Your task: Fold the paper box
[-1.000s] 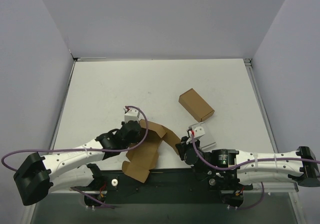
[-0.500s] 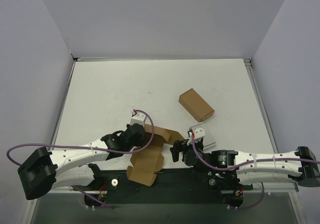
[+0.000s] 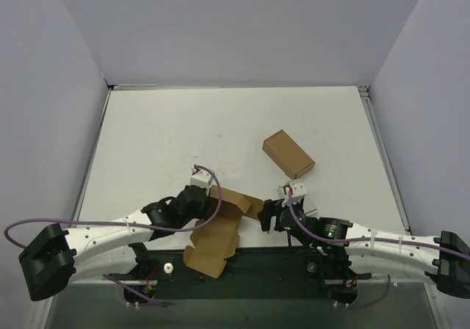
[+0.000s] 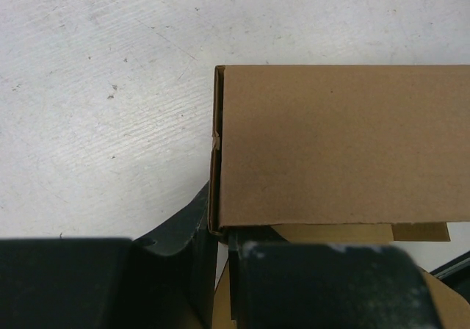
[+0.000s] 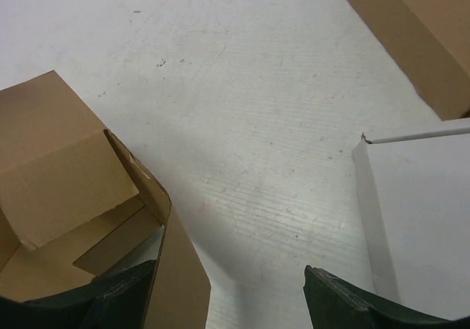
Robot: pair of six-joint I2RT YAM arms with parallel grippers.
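Down at the near edge of the surface (image 3: 161, 138) sits the paper box (image 3: 217, 233), half formed, one brown flap hanging out over the dark base rail between the two arms. The left tool (image 3: 208, 200) comes in from the left and sits at the box's far corner. From the left wrist camera, a flat brown panel of the paper box (image 4: 338, 145) fills the right side of the view, and the left tool (image 4: 217, 241) is pressed together on the lower end of that panel's side wall, one dark finger on either side of the cardboard.

Over to the right tool (image 3: 266, 215), low and just beside the box's right end. Its own camera shows the right tool (image 5: 231, 299) spread wide, nothing pinched. An upright flap of the paper box (image 5: 59, 175) stands inside that gap, hard by the tool's left finger (image 5: 110, 303); whether they actually touch is hard to tell from this angle.

Near the tool's right finger lies a white slab (image 5: 418, 219), flat on the surface. Further back rests an oblong brown carton (image 3: 288, 153), closed, well apart from the paper box.
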